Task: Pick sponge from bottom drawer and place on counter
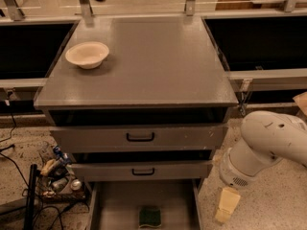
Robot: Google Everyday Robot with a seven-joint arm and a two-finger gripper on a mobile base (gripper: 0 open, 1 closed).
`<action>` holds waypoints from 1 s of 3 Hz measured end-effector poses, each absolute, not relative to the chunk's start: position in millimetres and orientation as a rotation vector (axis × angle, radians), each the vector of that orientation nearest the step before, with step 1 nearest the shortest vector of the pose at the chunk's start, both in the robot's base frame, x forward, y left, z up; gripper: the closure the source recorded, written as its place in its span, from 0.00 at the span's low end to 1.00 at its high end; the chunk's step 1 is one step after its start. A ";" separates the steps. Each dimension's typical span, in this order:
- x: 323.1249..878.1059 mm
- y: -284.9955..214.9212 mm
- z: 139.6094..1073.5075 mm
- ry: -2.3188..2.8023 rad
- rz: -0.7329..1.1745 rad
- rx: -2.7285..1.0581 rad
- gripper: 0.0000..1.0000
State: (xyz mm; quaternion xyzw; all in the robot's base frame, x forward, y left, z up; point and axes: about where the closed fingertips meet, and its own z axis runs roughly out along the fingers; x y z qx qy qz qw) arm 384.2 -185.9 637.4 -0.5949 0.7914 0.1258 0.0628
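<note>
My end effector (pixel 226 204) sits low on the right, just outside the bottom drawer (pixel 120 205), whose front runs off the lower edge. The right edge cuts off the arm (pixel 268 143). Only the sponge's (pixel 150 216) dark face shows. I can't identify the clutter (pixel 57 174) at far left.

The arm (pixel 271 138) at the lower right of the frame is a fat, smooth white shell with a few dark specks. It ends in a round white collar (pixel 235 170) dotted with small holes. Just below the collar sits the gripper (pixel 226 205), a pale yellowish block.
</note>
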 end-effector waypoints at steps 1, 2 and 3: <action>386.3 -185.4 626.6 2.376 0.426 -1.782 0.00; 394.1 -172.4 604.6 2.355 0.476 -1.815 0.00; 402.5 -159.2 587.6 2.329 0.517 -1.859 0.00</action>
